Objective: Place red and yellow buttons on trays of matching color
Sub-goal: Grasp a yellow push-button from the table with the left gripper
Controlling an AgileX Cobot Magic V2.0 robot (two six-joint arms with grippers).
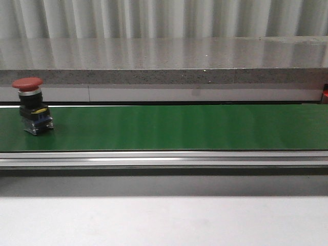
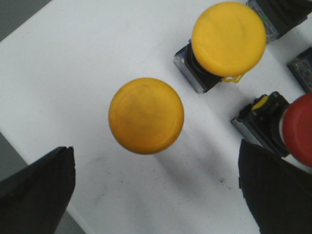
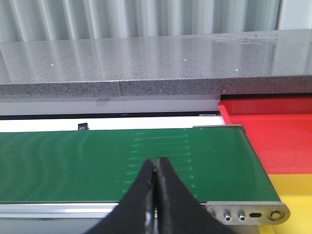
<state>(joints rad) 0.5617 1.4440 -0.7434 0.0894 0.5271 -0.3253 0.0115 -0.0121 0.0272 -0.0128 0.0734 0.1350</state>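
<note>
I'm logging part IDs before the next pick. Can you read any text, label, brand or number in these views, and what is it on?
No readable text in any view.
Red button on the green belt: no label legible; its body is blurred.
Yellow buttons on the white surface: caps are blank.
Red tray and yellow tray: no markings visible.

Even, bright indoor light; glare on stone ledge (image 1: 164, 54); soft focus, wrist close-ups slightly blurred.
</note>
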